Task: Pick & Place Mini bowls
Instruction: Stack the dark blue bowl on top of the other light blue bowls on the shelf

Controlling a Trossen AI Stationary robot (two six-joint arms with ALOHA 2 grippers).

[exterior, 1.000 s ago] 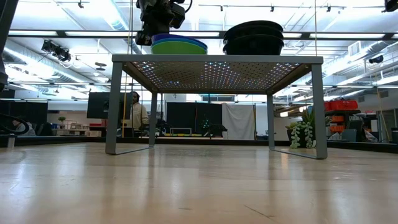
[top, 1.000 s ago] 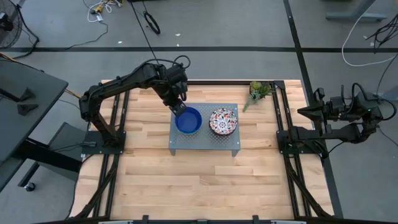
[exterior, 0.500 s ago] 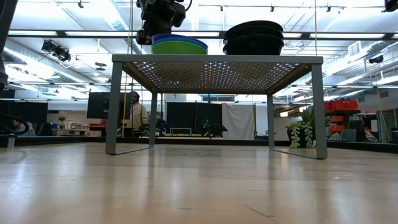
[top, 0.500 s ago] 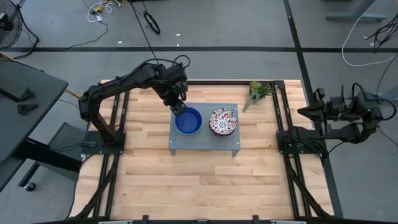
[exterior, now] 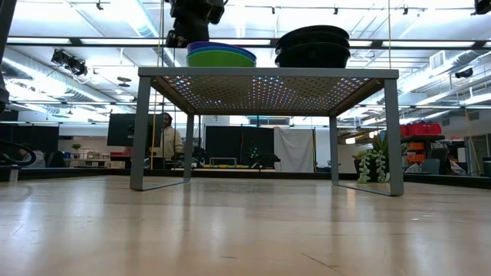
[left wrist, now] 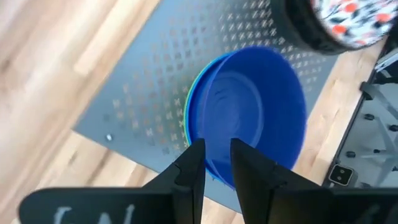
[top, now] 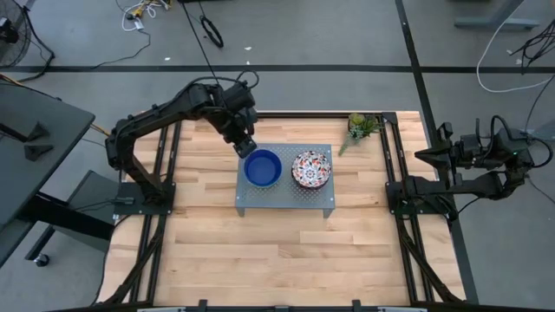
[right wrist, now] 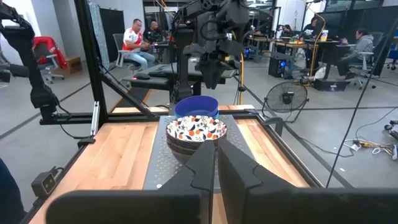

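Hiding most of the green bowl (exterior: 219, 59), the dark blue bowl (top: 263, 168) sits released; left fingers (left wrist: 191, 165) parted.

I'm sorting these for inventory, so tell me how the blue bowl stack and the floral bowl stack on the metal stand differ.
The blue bowl stack is plain: a dark blue bowl on top, with a green one showing beneath it in the low view. The floral bowl stack is white with a red-and-blue pattern inside. The blue stack sits on the stand's left half, close to the left gripper; the floral stack sits on the right half, with no gripper near. Both are round, upright, and rest on the perforated stand.
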